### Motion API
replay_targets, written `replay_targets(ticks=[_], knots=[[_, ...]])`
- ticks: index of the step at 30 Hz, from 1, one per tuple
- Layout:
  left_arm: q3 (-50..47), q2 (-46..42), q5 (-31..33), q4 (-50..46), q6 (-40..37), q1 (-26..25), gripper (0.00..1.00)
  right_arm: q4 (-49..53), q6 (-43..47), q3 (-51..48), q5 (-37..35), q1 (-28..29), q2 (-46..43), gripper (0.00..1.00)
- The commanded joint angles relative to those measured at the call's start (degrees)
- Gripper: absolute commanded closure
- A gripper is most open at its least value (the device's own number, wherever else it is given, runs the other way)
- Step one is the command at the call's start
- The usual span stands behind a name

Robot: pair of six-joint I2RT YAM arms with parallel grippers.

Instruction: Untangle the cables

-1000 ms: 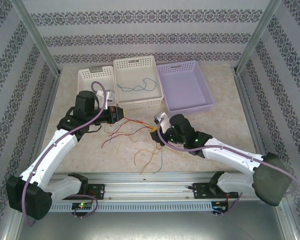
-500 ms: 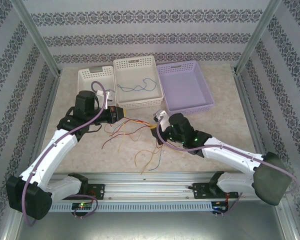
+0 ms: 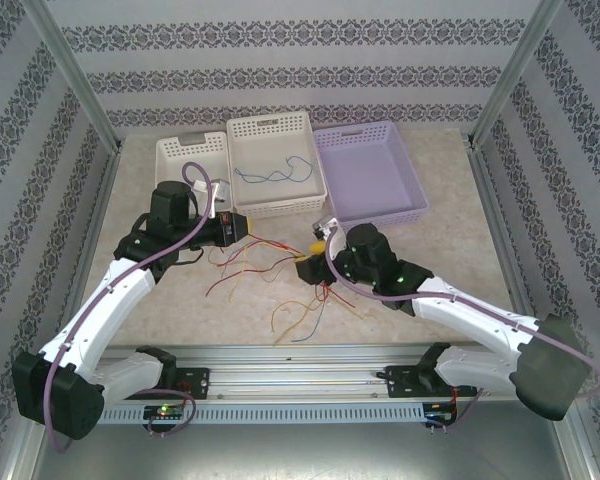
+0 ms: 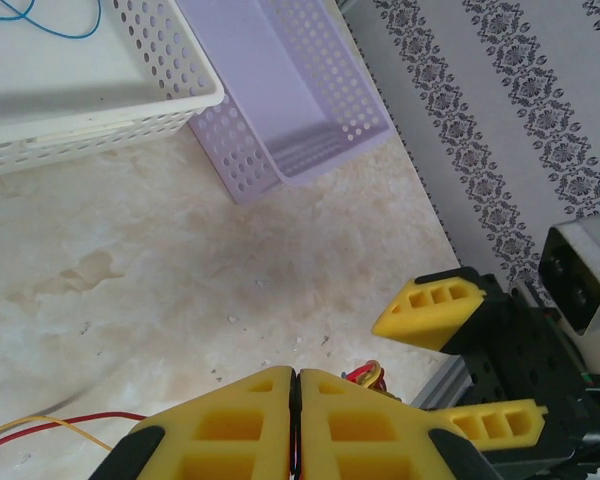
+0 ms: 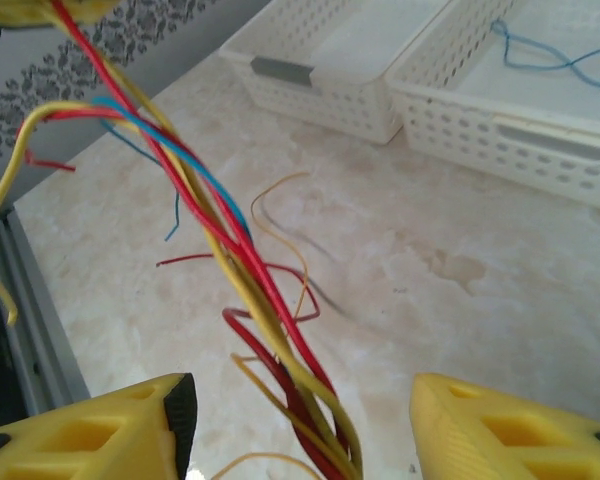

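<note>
The cables (image 3: 265, 262) are thin red, yellow and blue wires hanging tangled above the table between my two grippers. My left gripper (image 3: 244, 228) is shut on one end of the bundle; in the left wrist view its fingers (image 4: 250, 420) are pressed together, with red and yellow strands (image 4: 50, 430) trailing off to the left. My right gripper (image 3: 312, 258) stands open around the twisted bundle (image 5: 280, 340), its fingers (image 5: 100, 430) wide apart and not touching the wires. A separate blue cable (image 3: 275, 172) lies in the middle white basket (image 3: 270, 122).
Three baskets stand at the back: a small white one (image 3: 192, 138), the middle white one, and a purple one (image 3: 365, 135). Loose yellow strands (image 3: 295, 325) reach toward the metal rail (image 3: 300, 372) at the near edge. Patterned walls close in both sides.
My right gripper has opened and let go of the bundle it was pinching, and its arm has risen slightly. The left arm has not moved.
</note>
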State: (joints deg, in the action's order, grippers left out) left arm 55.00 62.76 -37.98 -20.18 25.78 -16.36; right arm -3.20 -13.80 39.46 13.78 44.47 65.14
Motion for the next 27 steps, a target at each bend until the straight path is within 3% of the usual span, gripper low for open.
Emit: replay_targets(ticks=[1,8,16,21,23,27], knots=[[0.3,-0.3,-1.4,2.2,0.3,0.7,1.0,0.6,2.1,-1.1,2.0,1.2,1.0,0.42],[0.4,-0.2,-1.3,2.2,0.4,0.6,1.0,1.2,4.8,0.5,-3.1,3.1,4.4,0.54],[0.5,0.0,-0.4,1.3,-0.1,0.6,1.0,0.2,5.4,0.2,-9.4,3.8,2.0,0.99],[2.3,1.0,4.2,-3.5,-1.9,0.7,1.0,-0.7,3.5,-4.0,-11.7,2.6,-4.5,1.0],[2.8,0.9,6.1,-4.9,-2.4,0.8,1.0,1.2,2.3,-5.3,-16.4,1.0,-6.4,1.0],[2.4,0.3,7.0,-4.6,-2.0,1.1,1.0,9.3,-1.7,-4.6,-23.2,-6.8,-6.8,1.0]])
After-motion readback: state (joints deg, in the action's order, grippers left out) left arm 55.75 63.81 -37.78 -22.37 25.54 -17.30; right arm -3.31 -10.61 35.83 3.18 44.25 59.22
